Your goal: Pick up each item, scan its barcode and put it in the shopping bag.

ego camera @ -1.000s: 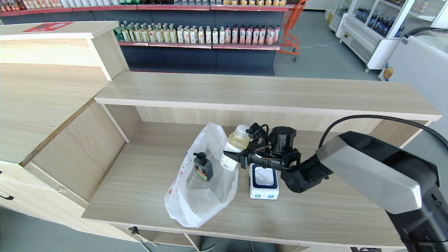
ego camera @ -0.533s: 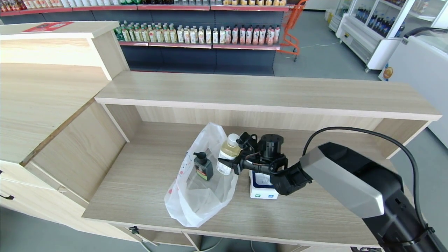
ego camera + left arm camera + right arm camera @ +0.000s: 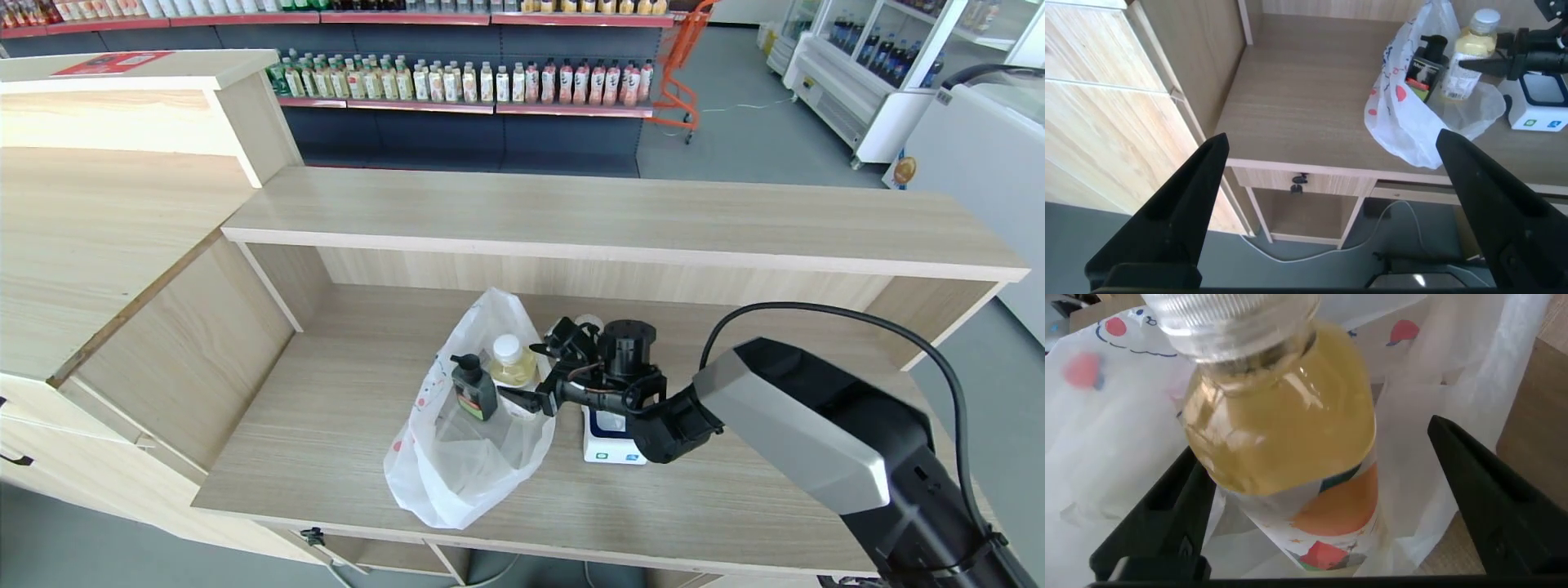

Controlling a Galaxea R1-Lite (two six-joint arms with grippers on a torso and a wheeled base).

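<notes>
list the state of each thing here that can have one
shopping bag: mouth open, on the counter
pump bottle: upright in the bag, top on
drink bottle: upright in the bag, capped, between the right gripper's fingers
right gripper: open, one finger clear of the bottle
left gripper: open, empty
scanner: flat on the counter beside the bag

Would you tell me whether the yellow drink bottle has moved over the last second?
Yes. Against the scanner, the yellow drink bottle has gone left and down, into the shopping bag beside the pump bottle.
</notes>
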